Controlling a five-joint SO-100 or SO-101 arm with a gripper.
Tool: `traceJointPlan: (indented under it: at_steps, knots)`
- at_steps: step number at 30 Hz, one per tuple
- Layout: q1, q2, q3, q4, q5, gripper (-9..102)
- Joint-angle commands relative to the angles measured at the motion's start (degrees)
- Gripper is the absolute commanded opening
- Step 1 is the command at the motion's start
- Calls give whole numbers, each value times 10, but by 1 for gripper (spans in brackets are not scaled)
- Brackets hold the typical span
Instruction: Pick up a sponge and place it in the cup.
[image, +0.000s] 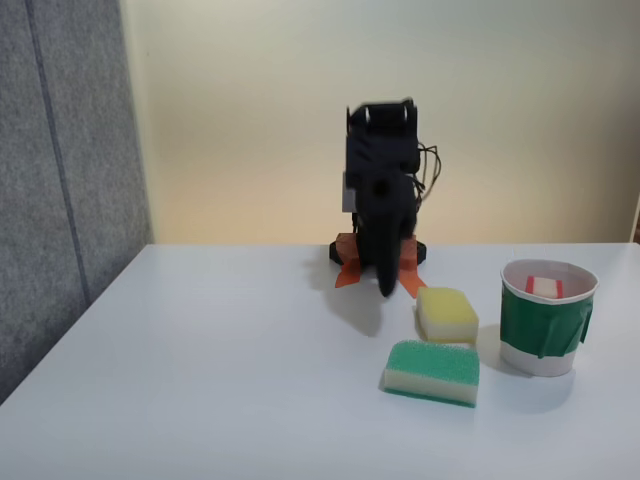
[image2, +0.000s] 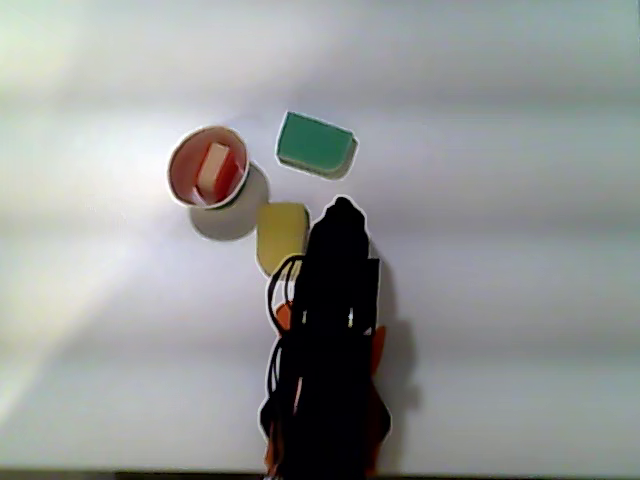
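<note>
The sponge (image: 545, 286), red and cream, stands on end inside the cup (image: 545, 335), a white paper cup with a green band at the right of the table in the fixed view. In the other view the sponge (image2: 215, 172) leans within the cup's round rim (image2: 178, 170). My gripper (image: 385, 290) is a black shape folded down at the arm's base, its tip tapering to one point just above the table, left of the cup and apart from it. Seen from above, the gripper (image2: 343, 205) points toward the sponges and holds nothing.
A yellow sponge (image: 447, 313) lies just right of the gripper tip in the fixed view, and a green-topped sponge (image: 432, 370) lies nearer the camera. From above, the yellow sponge (image2: 280, 235) touches the arm's outline; the green sponge (image2: 315, 143) lies beyond it. A grey panel (image: 50, 200) borders the left.
</note>
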Motion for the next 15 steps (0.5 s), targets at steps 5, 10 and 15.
traceJointPlan:
  at_steps: [5,10,15]
  knots:
    - [-21,25,73,2,19,0]
    - [-19,25,81,55,22,0]
    - [-18,26,81,142,-18,0]
